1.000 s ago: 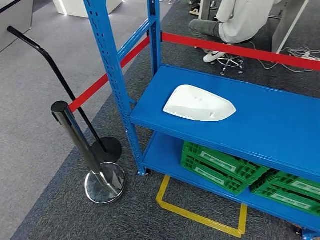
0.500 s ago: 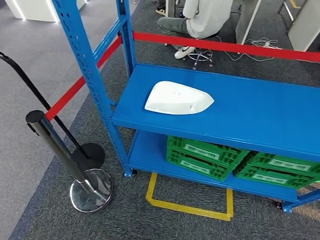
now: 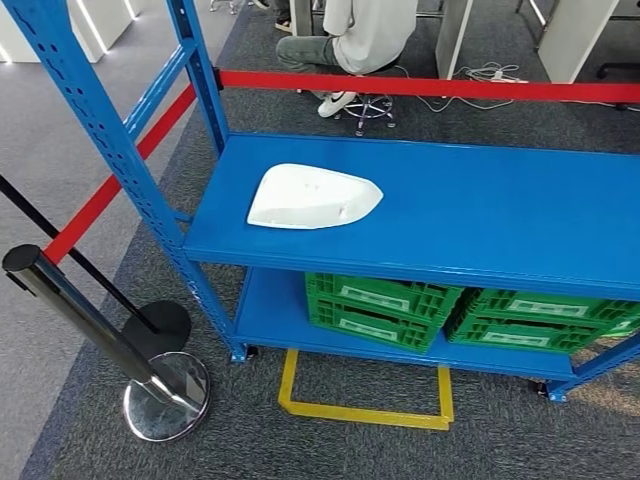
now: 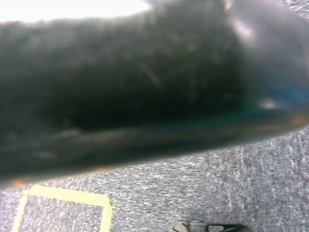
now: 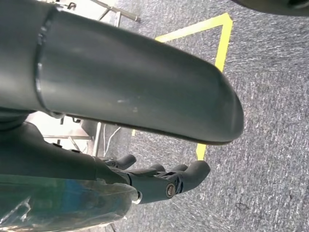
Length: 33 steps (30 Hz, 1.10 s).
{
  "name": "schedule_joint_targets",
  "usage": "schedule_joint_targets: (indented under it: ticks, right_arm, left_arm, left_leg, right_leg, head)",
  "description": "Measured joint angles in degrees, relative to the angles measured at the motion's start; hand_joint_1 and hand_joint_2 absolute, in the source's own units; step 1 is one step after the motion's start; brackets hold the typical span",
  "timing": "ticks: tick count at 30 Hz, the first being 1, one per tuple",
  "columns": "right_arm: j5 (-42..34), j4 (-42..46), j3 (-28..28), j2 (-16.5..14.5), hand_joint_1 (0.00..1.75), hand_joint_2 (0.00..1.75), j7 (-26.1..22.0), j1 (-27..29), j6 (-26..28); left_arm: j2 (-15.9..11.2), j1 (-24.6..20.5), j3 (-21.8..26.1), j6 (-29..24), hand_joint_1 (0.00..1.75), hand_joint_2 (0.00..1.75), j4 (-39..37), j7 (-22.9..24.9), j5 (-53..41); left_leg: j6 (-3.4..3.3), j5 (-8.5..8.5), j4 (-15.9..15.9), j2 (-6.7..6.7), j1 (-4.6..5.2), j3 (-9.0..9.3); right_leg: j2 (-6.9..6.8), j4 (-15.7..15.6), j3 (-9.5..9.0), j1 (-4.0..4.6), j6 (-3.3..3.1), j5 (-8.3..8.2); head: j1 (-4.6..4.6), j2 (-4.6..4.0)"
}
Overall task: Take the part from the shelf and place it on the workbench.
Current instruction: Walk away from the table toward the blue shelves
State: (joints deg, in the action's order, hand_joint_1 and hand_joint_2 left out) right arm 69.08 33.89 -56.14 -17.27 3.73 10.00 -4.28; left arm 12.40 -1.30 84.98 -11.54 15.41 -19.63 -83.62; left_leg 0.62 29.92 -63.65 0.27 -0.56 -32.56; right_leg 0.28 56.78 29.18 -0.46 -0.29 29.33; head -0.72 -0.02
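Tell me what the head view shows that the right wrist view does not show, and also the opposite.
The head view alone shows the blue shelf with the white part lying on its upper level, green crates on the lower level, a red barrier, a chrome post and a seated person. The right wrist view alone shows the right hand, holding nothing, its dark fingers apart above the floor. Both show grey carpet and yellow floor tape.

Blue shelf [image 3: 468, 215] on grey carpet [image 3: 249, 440], white part [image 3: 313, 196] flat on upper deck near left end, green crates [image 3: 381, 310] on lower deck, side by side.
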Motion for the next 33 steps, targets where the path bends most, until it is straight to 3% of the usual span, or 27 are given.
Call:
schedule_joint_targets:
  ticks: [2,4,6,8,10,11,12,13,15,17,21,22,24,26,27,28,30,31,33]
  right_arm:
    - [0.38,0.0,-0.31,-0.03,0.0,0.0,0.21,-0.08,-0.02]
    - [0.99,0.01,-0.72,-0.04,0.0,0.0,0.49,-0.11,0.02]
    - [1.82,0.0,-1.16,-0.03,0.0,0.0,0.78,-0.09,0.07]
    - [2.81,-0.02,-1.75,-0.02,0.0,0.0,1.09,-0.18,0.09]
    - [4.09,-0.02,-2.42,-0.02,0.0,0.87,1.37,-0.29,0.07]
    - [4.81,-0.02,-2.74,-0.02,0.0,1.31,1.47,-0.31,0.05]
    - [5.54,-0.02,-3.04,-0.02,0.0,1.75,1.56,-0.31,0.03]
    - [6.14,-0.03,-3.33,-0.01,0.0,1.75,1.68,-0.34,0.0]
    - [6.91,-0.16,-3.89,0.04,0.0,1.75,1.92,-0.6,-0.19]
    - [6.86,-0.53,-4.13,0.16,0.0,1.75,2.0,-1.1,-0.4]
    - [4.08,-1.31,-3.32,0.43,0.0,1.75,1.88,-1.66,-0.43]
    - [3.07,-1.4,-2.92,0.47,0.0,1.75,1.83,-1.79,-0.38]
    - [0.97,-1.47,-1.9,0.61,0.0,1.75,1.69,-2.14,-0.2]
    - [-1.22,-1.48,-0.66,0.83,0.0,1.75,1.54,-2.6,-0.02]
    - [-2.33,-1.48,0.02,0.95,0.0,1.75,1.49,-2.9,0.05]
    - [-3.45,-1.48,0.75,1.07,0.0,1.75,1.42,-3.22,0.14]
    - [-5.74,-1.46,2.34,1.34,0.0,1.75,1.26,-3.85,0.32]
    - [-6.91,-1.45,3.17,1.56,0.0,1.75,1.14,-4.14,0.4]
    - [-9.1,-1.43,4.79,2.0,0.0,1.75,0.92,-4.63,0.55]
  left_arm:
    - [-0.1,-0.07,-0.01,0.07,0.0,0.0,-0.08,0.0,0.0]
    - [-0.14,-0.06,-0.01,0.32,0.0,0.0,-0.22,-0.07,0.07]
    - [-0.16,-0.03,0.0,0.56,0.0,0.87,-0.34,-0.25,0.14]
    - [-0.17,-0.13,0.0,0.64,0.0,1.75,-0.4,-0.38,0.09]
    - [-0.19,-0.17,-0.01,0.94,0.0,1.75,-0.47,-0.63,-0.14]
    - [-0.2,-0.17,-0.02,1.2,0.0,1.75,-0.54,-0.89,-0.31]
    - [-0.21,-0.16,-0.07,1.5,0.0,1.75,-0.62,-1.22,-0.53]
    - [-0.22,-0.17,-0.15,1.74,0.0,1.75,-0.71,-1.52,-0.77]
    - [-0.25,-0.2,-0.51,1.98,0.0,1.75,-0.87,-1.85,-1.02]
    - [-0.45,-0.24,-1.62,2.03,0.0,1.75,-0.97,-1.87,-0.47]
    - [-1.23,-0.15,-5.68,2.38,0.0,1.75,-0.97,-1.1,3.36]
    - [-1.44,-0.04,-6.72,2.5,0.0,1.75,-0.97,-0.81,4.52]
    - [-1.81,0.3,-8.83,2.74,0.0,1.75,-0.97,-0.19,6.86]
    - [-2.1,0.84,-11.0,3.0,0.0,0.87,-0.97,0.47,9.28]
    - [-2.24,1.21,-12.13,3.15,0.0,0.44,-0.97,0.8,10.56]
    - [-2.39,1.61,-13.29,3.32,0.0,0.0,-0.97,1.1,11.79]
    - [-2.71,2.39,-15.68,3.61,0.0,0.0,-0.99,1.75,14.31]
    - [-2.8,2.67,-16.85,3.74,0.0,0.0,-1.05,2.05,15.55]
    - [-2.98,3.11,-19.2,3.97,0.0,0.0,-1.18,2.66,17.96]
  left_leg:
    - [-0.56,-1.65,5.21,-0.41,0.18,2.05]
    - [-0.87,-1.44,6.34,-0.5,0.3,2.2]
    - [-1.44,-1.77,6.68,-0.39,0.11,2.12]
    - [-2.0,-2.04,7.04,-0.26,-0.1,2.11]
    - [-2.16,-2.06,7.02,-0.12,-0.03,1.98]
    - [-2.17,-2.06,7.01,-0.05,0.0,1.96]
    - [-2.17,-2.06,7.0,-0.01,0.01,1.97]
    - [-2.15,-2.05,6.99,-0.01,0.01,2.04]
    - [-1.96,-2.0,6.95,-0.01,0.06,2.27]
    - [-1.42,-1.93,6.75,-0.01,0.32,2.31]
    - [-0.26,-1.56,6.18,-0.02,0.22,2.03]
    - [0.04,-0.49,4.89,-0.04,0.14,1.53]
    - [0.51,3.21,-1.01,-0.09,0.06,-0.93]
    - [0.67,6.28,-8.19,-0.1,0.04,-4.11]
    - [0.77,6.27,-9.69,-0.1,0.0,-4.79]
    - [0.92,5.11,-9.02,-0.1,-0.09,-4.47]
    - [1.56,0.71,-2.09,-0.1,-0.53,-1.19]
    - [2.13,-0.71,1.91,-0.17,-0.75,0.7]
    - [1.92,-1.54,6.2,-0.28,-1.01,2.64]
  right_leg:
    - [0.34,0.2,0.16,0.17,0.45,0.17]
    - [0.46,0.25,0.39,0.21,1.07,0.11]
    - [0.35,0.77,0.92,0.1,1.64,0.62]
    - [0.2,5.12,3.03,-0.01,2.09,3.35]
    - [0.15,12.99,6.61,-0.1,2.43,6.97]
    - [0.14,15.87,7.93,-0.13,2.56,7.8]
    - [0.12,16.7,8.27,-0.15,2.63,7.48]
    - [0.08,15.16,7.46,-0.18,2.65,6.09]
    - [-0.26,7.22,3.45,-0.28,2.55,2.27]
    - [-0.51,1.15,0.51,-0.23,2.08,0.56]
    - [-0.44,0.12,0.26,-0.06,0.66,0.36]
    - [-0.48,0.06,0.15,-0.13,0.29,0.21]
    - [-0.53,0.03,0.13,-0.16,-0.19,0.01]
    - [-0.5,0.07,0.32,-0.06,-0.38,-0.07]
    - [-0.46,0.09,0.35,-0.01,-0.47,-0.07]
    - [-0.4,0.11,0.29,0.01,-0.55,-0.05]
    - [-0.26,0.14,0.06,0.06,-0.63,0.07]
    - [-0.16,0.33,0.14,0.21,-0.58,0.31]
    - [-0.07,0.65,0.58,0.66,-0.28,0.65]
  head:
    - [-0.03,0.0]
    - [-0.04,0.0]
    - [-0.09,0.0]
    - [-0.35,0.0]
    - [-0.53,0.0]
    - [-0.5,0.0]
    - [-0.51,0.0]
    - [-0.52,0.0]
    - [-0.54,0.0]
    - [-0.45,0.0]
    - [-0.28,0.0]
    - [-0.17,0.0]
    - [0.1,0.0]
    - [0.2,0.0]
    - [0.2,0.0]
    - [0.19,0.0]
    - [0.22,0.0]
    - [0.37,0.0]
    - [0.6,0.0]
